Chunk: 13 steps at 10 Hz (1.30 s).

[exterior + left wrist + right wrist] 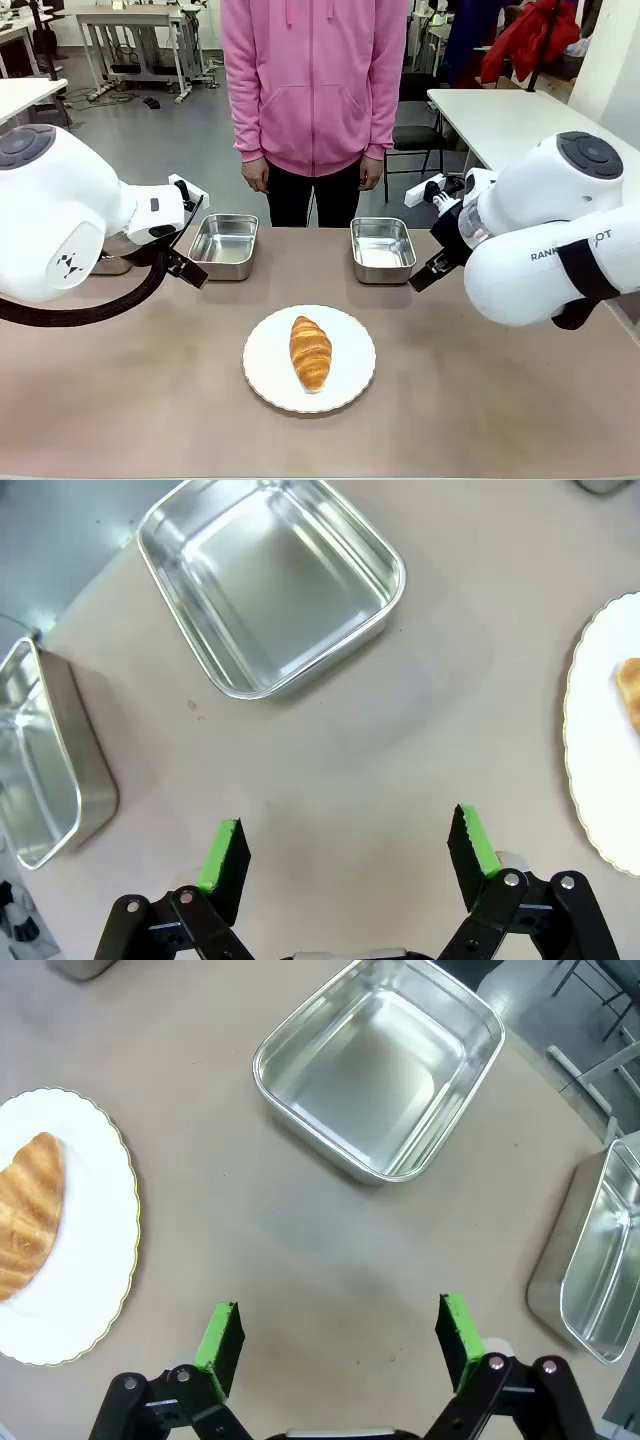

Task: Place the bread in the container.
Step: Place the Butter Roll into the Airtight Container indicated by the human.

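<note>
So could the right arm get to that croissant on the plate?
Probably yes. The right gripper hangs open over bare table, and nothing stands between it and the croissant, which lies uncovered on the white plate.
</note>
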Available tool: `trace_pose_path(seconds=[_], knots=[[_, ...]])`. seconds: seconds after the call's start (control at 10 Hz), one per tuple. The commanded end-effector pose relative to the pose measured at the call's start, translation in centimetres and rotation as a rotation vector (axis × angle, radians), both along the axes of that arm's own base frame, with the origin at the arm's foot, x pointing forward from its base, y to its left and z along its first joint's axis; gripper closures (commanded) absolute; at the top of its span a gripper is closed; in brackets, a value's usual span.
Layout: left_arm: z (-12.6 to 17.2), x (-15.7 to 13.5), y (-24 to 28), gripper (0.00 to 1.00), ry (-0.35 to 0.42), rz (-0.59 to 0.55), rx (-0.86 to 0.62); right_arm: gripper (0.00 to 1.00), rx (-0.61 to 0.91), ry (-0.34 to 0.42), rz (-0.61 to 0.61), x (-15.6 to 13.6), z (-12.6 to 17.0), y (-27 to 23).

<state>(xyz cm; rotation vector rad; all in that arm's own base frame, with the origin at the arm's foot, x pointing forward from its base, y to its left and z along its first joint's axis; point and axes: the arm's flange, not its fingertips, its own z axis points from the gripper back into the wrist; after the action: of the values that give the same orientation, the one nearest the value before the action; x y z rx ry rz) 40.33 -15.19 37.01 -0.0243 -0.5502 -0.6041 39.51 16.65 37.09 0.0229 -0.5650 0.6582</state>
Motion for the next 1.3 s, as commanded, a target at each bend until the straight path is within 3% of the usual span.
trace_pose_path(seconds=[0.0, 0.8, 0.9, 1.0, 1.2], knots=[[0.0, 0.0, 0.0, 0.00, 0.000, 0.000, 0.000, 0.00, 0.000, 0.000, 0.000, 0.0, 0.0, 0.0], [0.0, 0.0, 0.0, 0.00, 0.000, 0.000, 0.000, 0.00, 0.000, 0.000, 0.000, 0.0, 0.0, 0.0], [0.0, 0.0, 0.0, 0.00, 0.000, 0.000, 0.000, 0.00, 0.001, -0.064, -0.017, 1.4, 3.4, -1.2], [3.6, 2.0, 3.0, 0.00, -0.003, -0.015, -0.036, 0.00, 0.021, -0.099, -0.028, 2.8, 8.0, -3.4], [9.8, 6.3, 9.0, 0.00, 0.058, -0.140, -0.076, 0.00, 0.074, -0.091, 0.025, 3.2, 15.1, -8.0]])
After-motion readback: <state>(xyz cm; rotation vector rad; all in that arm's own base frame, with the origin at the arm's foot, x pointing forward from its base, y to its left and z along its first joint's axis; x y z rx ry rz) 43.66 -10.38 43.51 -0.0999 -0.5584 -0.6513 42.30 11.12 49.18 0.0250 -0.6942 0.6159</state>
